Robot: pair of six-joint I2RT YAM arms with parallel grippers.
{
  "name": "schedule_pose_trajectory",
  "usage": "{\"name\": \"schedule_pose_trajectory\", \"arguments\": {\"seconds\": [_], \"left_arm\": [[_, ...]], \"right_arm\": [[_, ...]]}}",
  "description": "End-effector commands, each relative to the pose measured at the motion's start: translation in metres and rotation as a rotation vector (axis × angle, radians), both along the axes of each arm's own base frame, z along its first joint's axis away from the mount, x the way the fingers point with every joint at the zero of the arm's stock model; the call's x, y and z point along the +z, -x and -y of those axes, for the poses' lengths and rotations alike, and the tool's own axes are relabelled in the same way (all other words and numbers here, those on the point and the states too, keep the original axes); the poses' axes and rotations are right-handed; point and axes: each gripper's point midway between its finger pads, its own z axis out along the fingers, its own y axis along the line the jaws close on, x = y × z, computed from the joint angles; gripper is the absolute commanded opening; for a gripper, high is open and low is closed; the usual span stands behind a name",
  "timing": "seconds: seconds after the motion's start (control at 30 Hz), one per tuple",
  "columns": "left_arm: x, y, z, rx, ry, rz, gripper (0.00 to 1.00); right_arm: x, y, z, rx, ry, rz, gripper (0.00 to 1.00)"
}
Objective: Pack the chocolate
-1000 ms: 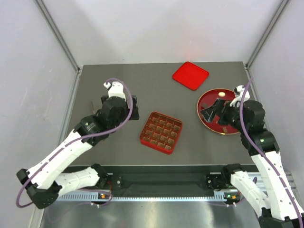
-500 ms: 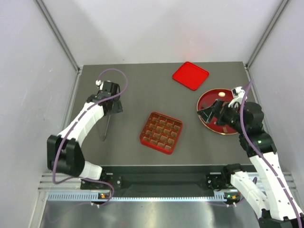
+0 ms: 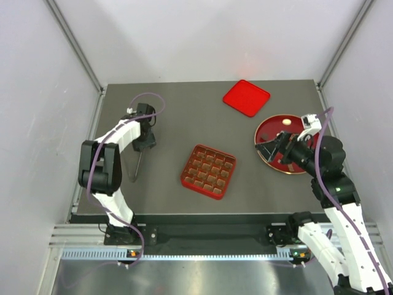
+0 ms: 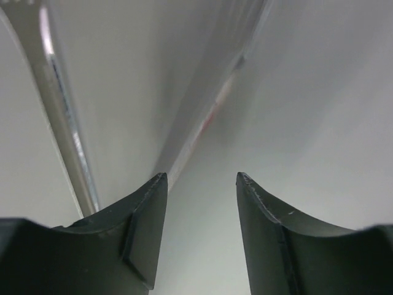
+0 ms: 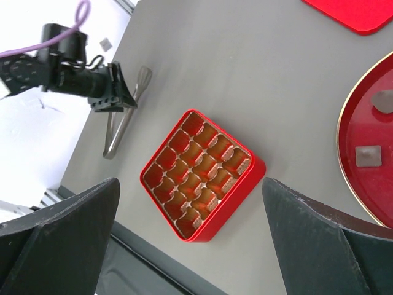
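Small chocolate pieces lie on a round red plate (image 3: 293, 167) at the right: a cream-white one (image 3: 287, 122) near its far rim and two pale ones (image 5: 368, 155) (image 5: 384, 100). The red gridded tray (image 3: 209, 171) sits mid-table, and in the right wrist view its cells (image 5: 196, 172) show only red-gold lining. My right gripper (image 3: 268, 149) hangs wide open over the plate's left edge, holding nothing. My left gripper (image 3: 145, 142) is at the far left over metal tongs (image 3: 136, 165). Its jaws are partly apart with the tongs' handle between them (image 4: 201, 177).
A flat red square lid (image 3: 246, 98) lies at the back of the table, behind the plate. The tongs (image 5: 126, 120) rest on the table left of the tray. White enclosure walls and metal posts ring the table.
The left arm has swung away from the tray toward the left edge and its jaws have narrowed. The right gripper has shifted slightly over the plate and stays wide open.
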Motion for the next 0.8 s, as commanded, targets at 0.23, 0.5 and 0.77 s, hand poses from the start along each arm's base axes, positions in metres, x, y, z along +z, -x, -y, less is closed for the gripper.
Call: {"name": "schedule_pose_trajectory", "arguments": {"seconds": [0.23,0.5,0.77], "left_arm": [[-0.013,-0.032,-0.019,-0.014,-0.081,0.002,0.47],[-0.021,-0.045,0.004,-0.061,0.105,-0.022,0.23],[0.000,-0.115,0.050,-0.089,0.326,0.056,0.01]], "right_arm": [[0.013,-0.005,-0.005,0.024,-0.001,0.064,1.00],[0.008,-0.011,-0.005,0.013,-0.005,0.047,1.00],[-0.013,-0.028,-0.011,0.021,-0.004,-0.017,1.00]]}}
